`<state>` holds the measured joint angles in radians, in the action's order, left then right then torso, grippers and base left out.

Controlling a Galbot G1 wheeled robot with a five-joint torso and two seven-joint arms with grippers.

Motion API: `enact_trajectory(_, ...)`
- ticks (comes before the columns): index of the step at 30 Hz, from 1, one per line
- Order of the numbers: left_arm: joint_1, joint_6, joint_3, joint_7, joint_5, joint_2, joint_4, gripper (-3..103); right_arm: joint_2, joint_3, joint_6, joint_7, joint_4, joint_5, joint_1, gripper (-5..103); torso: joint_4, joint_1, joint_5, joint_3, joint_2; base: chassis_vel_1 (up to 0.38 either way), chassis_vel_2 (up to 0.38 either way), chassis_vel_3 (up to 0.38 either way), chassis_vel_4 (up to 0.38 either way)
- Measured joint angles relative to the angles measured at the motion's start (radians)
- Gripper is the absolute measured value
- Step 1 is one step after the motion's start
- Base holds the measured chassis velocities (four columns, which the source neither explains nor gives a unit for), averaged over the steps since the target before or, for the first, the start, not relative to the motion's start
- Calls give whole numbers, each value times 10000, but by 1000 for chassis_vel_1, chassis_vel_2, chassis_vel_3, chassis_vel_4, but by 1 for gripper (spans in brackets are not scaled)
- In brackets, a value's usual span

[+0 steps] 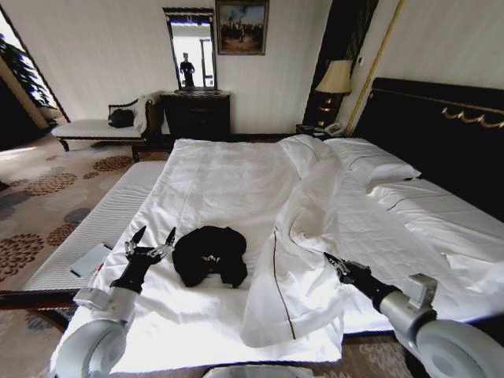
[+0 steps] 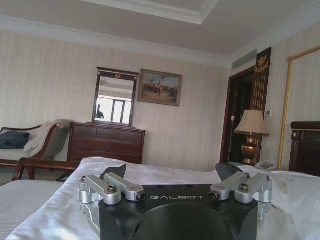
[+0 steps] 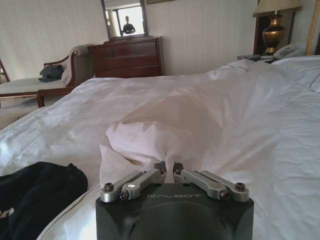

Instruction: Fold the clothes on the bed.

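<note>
A small black T-shirt of soft cloth [image 1: 209,254] lies bunched up on the big bed with the white duvet [image 1: 220,185], near the foot end. The left gripper [image 1: 151,242] sits just beside the shirt, not touching it, and its two fingers are spread wide apart. On the other side of the shirt, past a folded-over ridge of duvet, the right gripper [image 3: 168,167] has its fingers pinched together on a bunch of the white duvet.
</note>
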<state>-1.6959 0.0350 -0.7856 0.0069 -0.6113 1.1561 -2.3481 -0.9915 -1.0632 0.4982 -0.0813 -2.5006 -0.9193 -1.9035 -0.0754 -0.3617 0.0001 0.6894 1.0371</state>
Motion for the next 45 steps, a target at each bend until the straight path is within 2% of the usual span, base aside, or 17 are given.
enact_trajectory(3,105,37,-94,0,-131,-62,18,100,-786,-564,-319,253,-6,1227,-479,1,-6,0,-2,0,1,0,0,0,0)
enact_trajectory(4,105,37,-94,0,-131,-62,18,100,-786,-564,-319,253,-6,1227,-479,1,-6,0,-2,0,1,0,0,0,0)
enact_trajectory(7,114,54,-130,1,-168,-55,-16,100,-1902,-1034,-484,288,-6,1564,-599,1,-2,1,0,-1,1,0,0,0,0)
enact_trajectory(8,114,54,-130,1,-168,-55,-16,100,-1902,-1034,-484,288,-6,1564,-599,1,-2,1,0,-1,1,0,0,0,0)
enact_trajectory(12,115,57,-186,1,-241,0,7,100,-3068,-1937,-770,310,10,1843,-494,1,-1,1,-1,-1,0,0,0,0,0)
enact_trajectory(16,46,44,-262,0,-285,31,17,100,-3392,-2758,-1009,345,411,1748,-629,1,-7,1,-1,-1,1,0,0,0,0)
enact_trajectory(19,-20,41,-306,0,-253,78,18,100,-3429,-3201,-1240,341,908,1750,-712,1,3,2,0,-1,1,0,0,0,0)
enact_trajectory(23,19,40,-274,0,-196,110,50,100,-3745,-3648,-2016,398,1710,2981,-794,1,-3,1,2,-1,1,0,0,0,0)
enact_trajectory(25,30,40,-264,0,-196,111,57,100,-3843,-3742,-2179,419,1882,3227,-781,1,-4,0,1,-1,1,0,0,0,0)
enact_trajectory(27,22,8,-265,1,-196,103,119,100,-4137,-4071,-2987,611,2549,3970,-781,1,-2,1,2,-1,1,0,0,0,0)
enact_trajectory(28,22,8,-265,1,-196,103,119,100,-4137,-4071,-2987,611,2549,3970,-781,1,-2,1,2,-1,1,0,0,0,0)
enact_trajectory(30,-46,-53,-282,0,-204,71,197,100,-4269,-4417,-3689,820,3256,4419,-818,1,-5,1,-1,-1,1,0,0,0,0)
enact_trajectory(35,-32,-54,-218,-1,-195,-12,247,100,-4297,-4936,-4350,849,4795,4558,-715,1,-3,1,1,-1,1,0,0,0,0)
enact_trajectory(41,120,22,-162,0,-194,-50,239,100,-4425,-5002,-4547,744,5687,4577,-629,1,0,1,2,0,1,0,0,0,0)
enact_trajectory(45,18,20,-161,0,-197,-12,259,100,-4443,-5113,-5353,581,6830,5313,-514,1,6,1,2,0,0,0,0,0,0)
